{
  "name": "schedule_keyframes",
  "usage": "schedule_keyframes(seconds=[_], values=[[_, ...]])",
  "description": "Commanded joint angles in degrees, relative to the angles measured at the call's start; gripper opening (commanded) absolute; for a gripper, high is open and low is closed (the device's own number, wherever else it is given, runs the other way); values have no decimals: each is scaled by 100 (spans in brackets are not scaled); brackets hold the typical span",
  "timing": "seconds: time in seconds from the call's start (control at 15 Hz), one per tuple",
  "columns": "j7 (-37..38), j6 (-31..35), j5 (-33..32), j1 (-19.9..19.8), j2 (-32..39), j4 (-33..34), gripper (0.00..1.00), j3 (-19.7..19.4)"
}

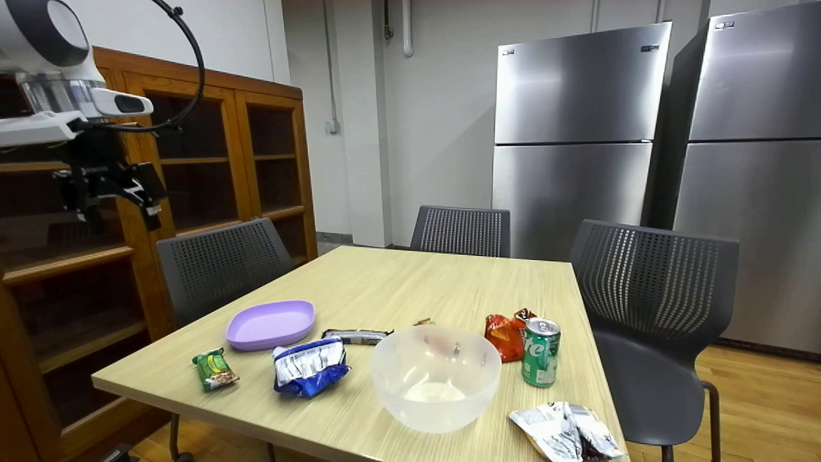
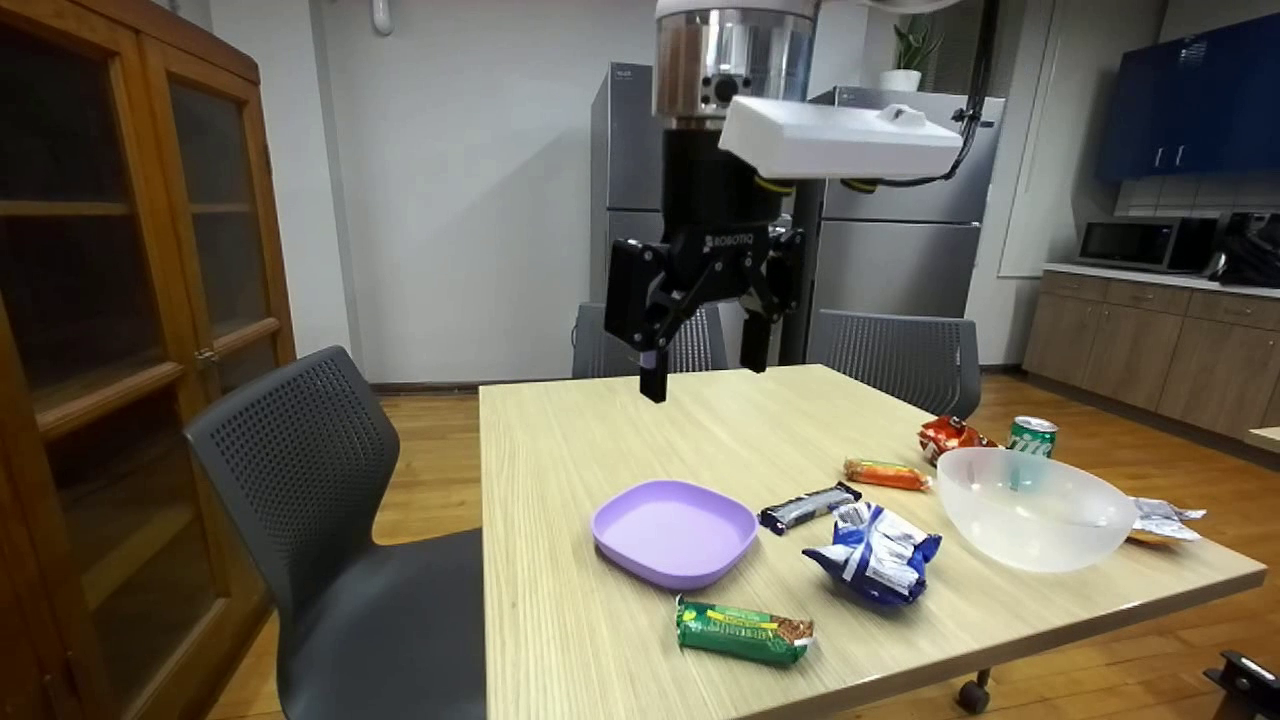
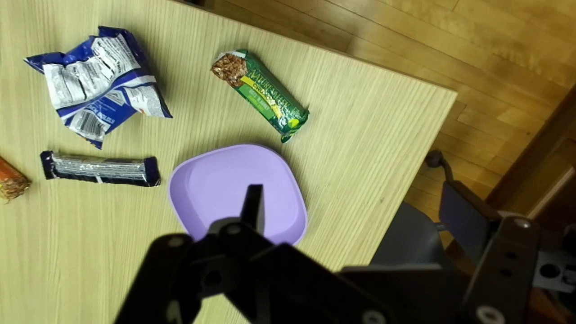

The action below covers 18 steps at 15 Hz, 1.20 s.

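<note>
Pale wood-grain tabletop (image 2: 570, 450) lies lower than the gripper (image 2: 704, 376), whose jaws stand wide apart with nothing between them. The purple plate (image 2: 675, 530), on the tabletop's left side in both exterior views, seems nearest; any descent there is best slow and vertical, minding its raised rim, since true height is hard to judge. The crumpled blue packet (image 2: 880, 560), to its right, and the smaller green bar (image 2: 745, 632), on its near side, would want clearance too.
</note>
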Motion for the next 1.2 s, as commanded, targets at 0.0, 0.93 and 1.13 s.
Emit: schedule_keyframes(seconds=[0.0,0.93,1.13], values=[[-379,141,-253,128,299,-41,100,-164],[-750,131,-657,346,1356,-17,100,-514],[-737,102,-789,366,1527,-21,100,-591]])
